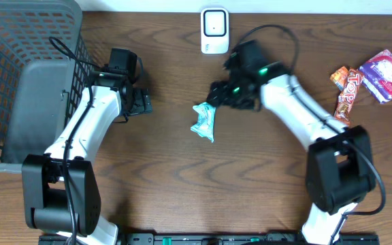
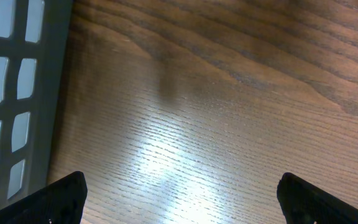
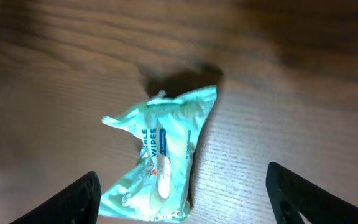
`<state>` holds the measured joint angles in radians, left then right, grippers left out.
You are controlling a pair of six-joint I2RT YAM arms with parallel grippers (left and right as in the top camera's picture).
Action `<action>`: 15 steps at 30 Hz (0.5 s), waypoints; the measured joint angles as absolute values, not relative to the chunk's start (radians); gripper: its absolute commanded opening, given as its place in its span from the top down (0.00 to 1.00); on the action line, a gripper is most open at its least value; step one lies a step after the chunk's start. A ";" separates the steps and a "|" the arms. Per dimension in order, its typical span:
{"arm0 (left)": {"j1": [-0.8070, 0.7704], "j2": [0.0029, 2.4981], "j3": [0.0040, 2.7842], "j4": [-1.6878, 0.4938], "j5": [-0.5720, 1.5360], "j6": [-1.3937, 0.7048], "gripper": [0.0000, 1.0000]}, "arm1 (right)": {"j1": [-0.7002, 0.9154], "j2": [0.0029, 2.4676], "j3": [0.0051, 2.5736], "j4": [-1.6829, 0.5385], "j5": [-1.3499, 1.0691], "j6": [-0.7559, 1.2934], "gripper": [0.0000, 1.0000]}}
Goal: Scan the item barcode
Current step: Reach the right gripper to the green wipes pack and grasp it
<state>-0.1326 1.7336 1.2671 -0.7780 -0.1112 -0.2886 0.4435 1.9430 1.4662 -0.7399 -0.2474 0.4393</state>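
A crumpled pale-green plastic packet of wipes (image 1: 204, 122) lies at the centre of the overhead frame on the dark brown wooden table (image 1: 264, 197). It sits well below the white rectangular barcode scanner (image 1: 214, 30) at the top centre. The right gripper (image 1: 218, 95) hangs just above and to the right of the packet's upper end, and its two black fingers (image 3: 82, 199) are spread wide with nothing held. In the right wrist view the packet sits between those fingers, apart from both, though its lower end comes close to the finger at lower left.

Overhead, the packet's long axis runs nearly top to bottom, its lower end leaning slightly right. In the right wrist view it slants from upper right to lower left, so the fingers stand roughly across it. The pinched upper end points toward the scanner. The face printed "WIPES" is up, and no barcode can be made out, so it may be on the underside.

The left gripper (image 1: 140, 102) is also wide open over bare wood. It rests well to the left of the packet, beside the grey plastic mesh basket (image 1: 5, 27). The right arm is the nearer of the two.
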 measured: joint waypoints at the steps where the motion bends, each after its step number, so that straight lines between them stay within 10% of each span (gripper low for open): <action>1: -0.133 1.734 1.267 -0.778 -0.112 -0.289 0.02 | 0.472 1.943 1.461 -0.739 -0.201 0.461 0.20; 15: -0.133 1.734 1.267 -0.778 -0.111 -0.288 0.02 | 0.616 1.943 1.293 -0.536 0.064 0.643 0.27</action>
